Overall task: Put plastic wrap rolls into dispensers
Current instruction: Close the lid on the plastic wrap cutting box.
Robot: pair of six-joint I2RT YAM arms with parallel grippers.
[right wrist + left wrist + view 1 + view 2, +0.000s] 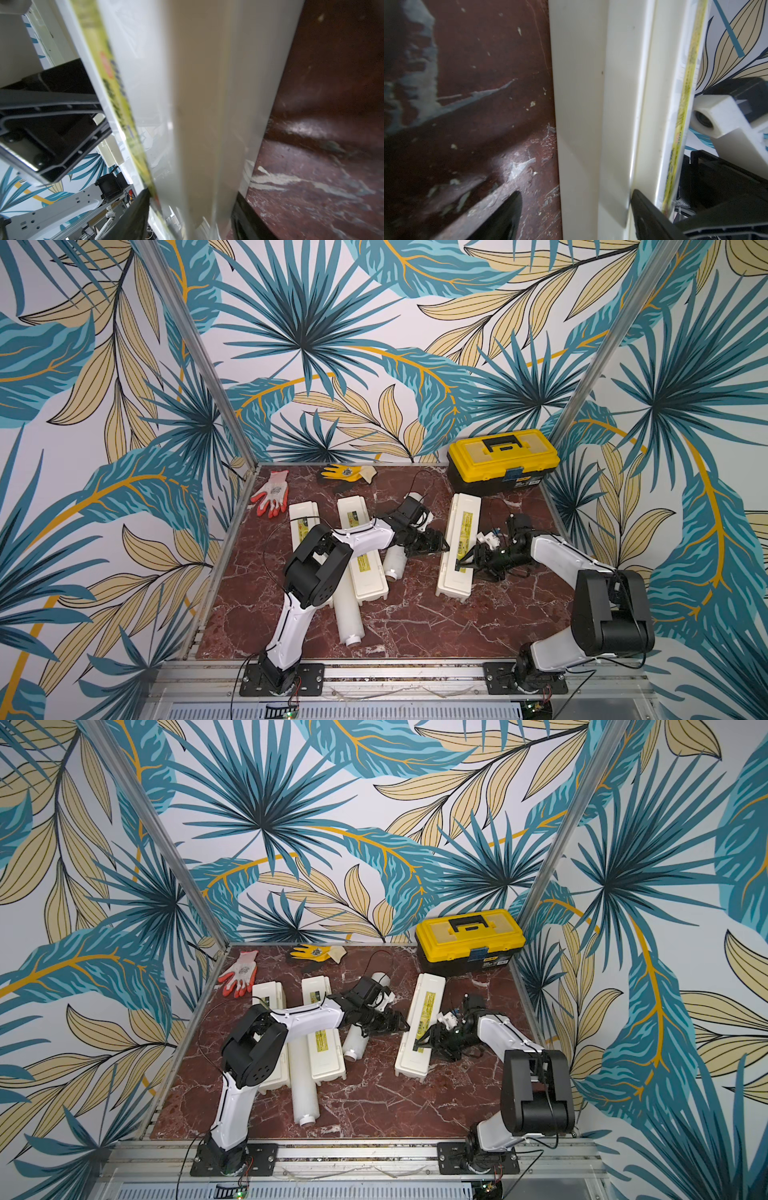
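Toward the right of the red-marbled surface (415, 626), the right dispenser (463, 522) lies flat with its yellow label up, and both our hands meet it from opposite sides. Our left hand (445, 546) stands wide open at its left long side and grips nothing. In the left wrist view one finger (645, 209) touches the seam under the lid, while the other hangs clear over the surface. Our right hand (461, 566) has one finger on the labelled top and the other against the right side wall. The right wrist view is blurred, but the fingers look partly open around that edge.

We see two plastic wrap rolls lying outside the boxes. A long roll (348, 614) lies between the left dispenser (301, 518) and the middle dispenser (365, 572), its stub toward the near edge. A second roll (395, 562) lies just right of the middle dispenser, passing under our left arm. A yellow toolbox (503, 460) sits at the back wall.
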